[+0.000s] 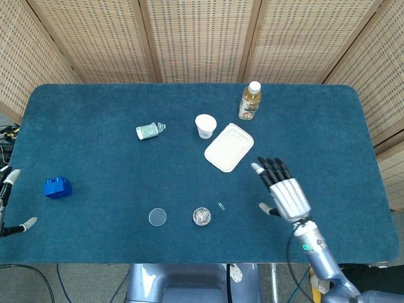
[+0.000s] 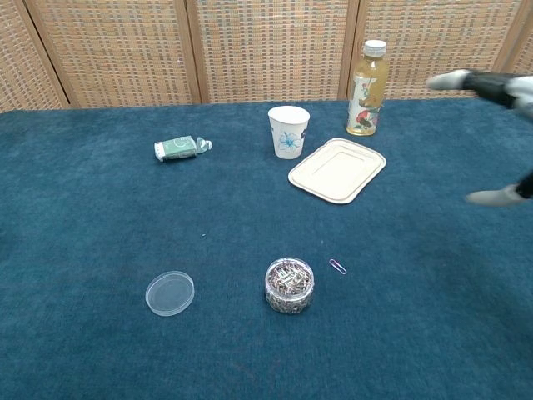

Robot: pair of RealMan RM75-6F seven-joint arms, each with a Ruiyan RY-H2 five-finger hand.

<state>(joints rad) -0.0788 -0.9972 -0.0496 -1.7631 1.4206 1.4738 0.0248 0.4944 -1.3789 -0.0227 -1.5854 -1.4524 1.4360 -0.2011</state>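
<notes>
Woven cane screens back our blue felt table (image 1: 95, 145). Our right hand (image 1: 285, 192) hovers empty, fingers spread wide, right of the round clear jar (image 2: 289, 285) full of metal clips; its flat lid (image 2: 170, 292) lies left. Our left hand (image 1: 5, 202) barely shows, fingers apart.

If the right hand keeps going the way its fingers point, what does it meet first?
Probably the bottle: the right hand is open, fingers aimed up-table and slightly left, passing right of the tray towards the bottle. Height is unclear.
</notes>
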